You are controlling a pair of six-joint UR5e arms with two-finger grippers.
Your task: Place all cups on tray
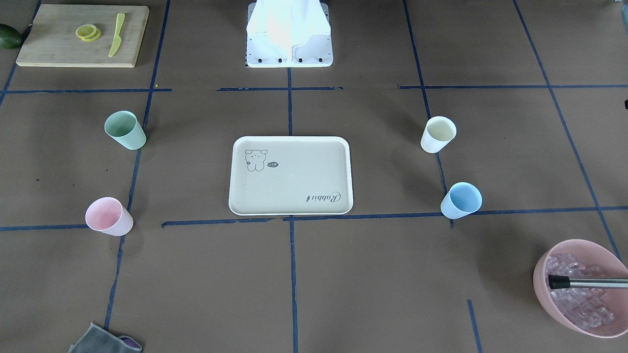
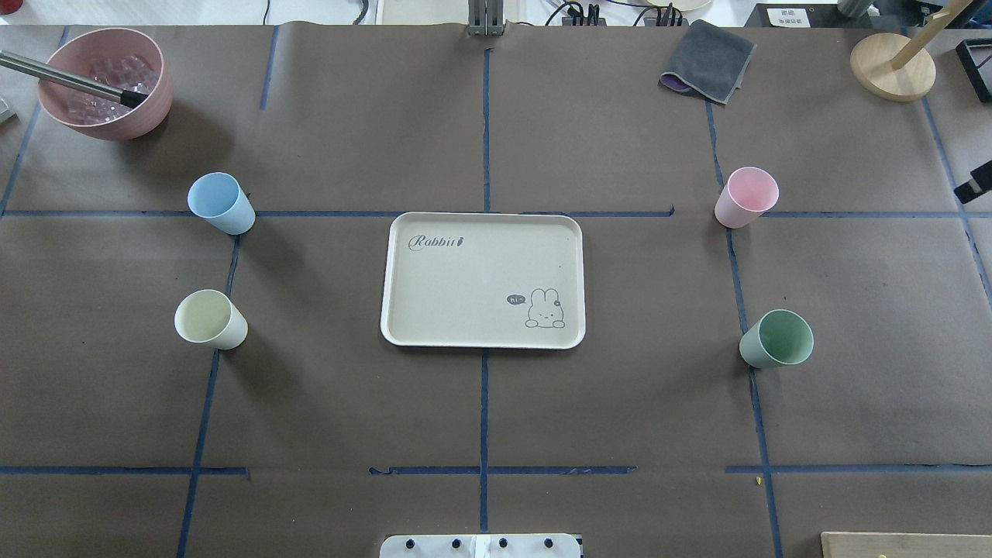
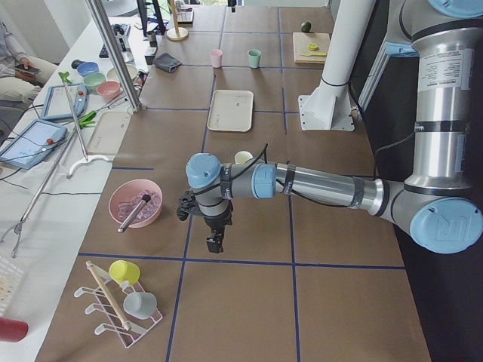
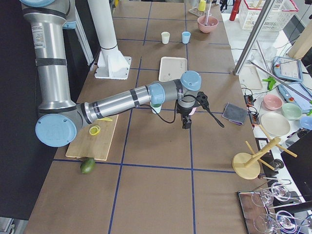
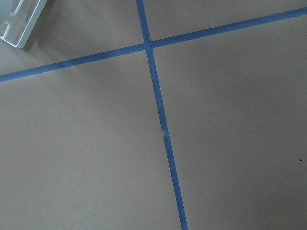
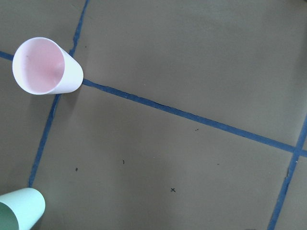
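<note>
The cream-beige tray (image 2: pixel 465 287) lies bare at the table's middle. All four cups stand upright on the table, apart from the tray. The blue cup (image 2: pixel 221 203) and the cream cup (image 2: pixel 210 319) stand on the robot's left. The pink cup (image 2: pixel 745 197) and the mint cup (image 2: pixel 776 339) stand on its right. My left gripper (image 3: pixel 215 241) hangs over the table near the ice bowl. My right gripper (image 4: pixel 186 122) hangs just outside the pink cup (image 6: pixel 45 67). I cannot tell whether either is open or shut. Neither wrist view shows fingers.
A pink bowl (image 2: pixel 108 128) of ice with a metal tool stands at the far left corner. A grey cloth (image 2: pixel 709 62) and a wooden stand (image 2: pixel 891 66) are at the far right. A cutting board (image 1: pixel 59 49) with lemon slices and a knife lies near the robot base (image 1: pixel 289 49).
</note>
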